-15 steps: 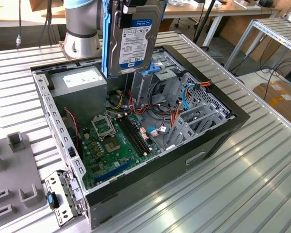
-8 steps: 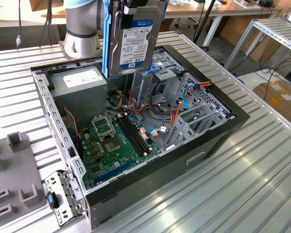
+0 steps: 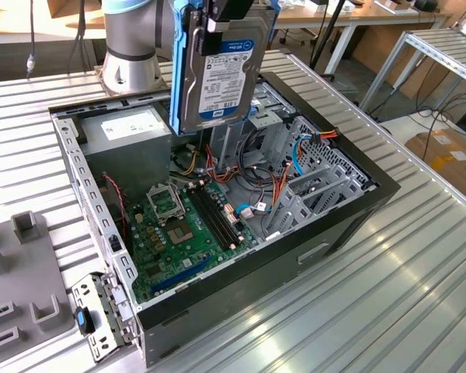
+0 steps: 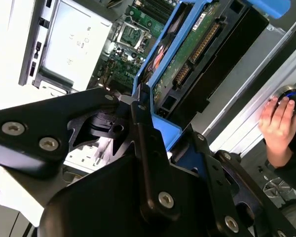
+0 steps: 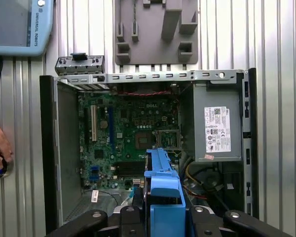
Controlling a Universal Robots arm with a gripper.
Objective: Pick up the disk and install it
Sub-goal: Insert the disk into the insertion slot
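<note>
The disk (image 3: 221, 66), silver with a white and blue label and a blue side bracket, hangs upright above the back of the open computer case (image 3: 334, 225). My gripper (image 3: 227, 22) is shut on its top edge. Just below the disk, inside the case, stands the grey metal drive cage (image 3: 268, 118). The second wrist view shows the disk's green circuit-board side (image 4: 192, 54) running away from my black fingers (image 4: 144, 148). In the first wrist view the blue bracket (image 5: 163, 190) sticks out between the fingers, above the motherboard (image 5: 128, 133).
Inside the case are the motherboard (image 3: 182, 225), a grey power supply box (image 3: 128, 128) and loose cables (image 3: 283, 183). A grey fixture block (image 3: 23, 287) lies at the exterior view's left. A person's hand (image 4: 277, 121) rests on the ribbed table beside the case.
</note>
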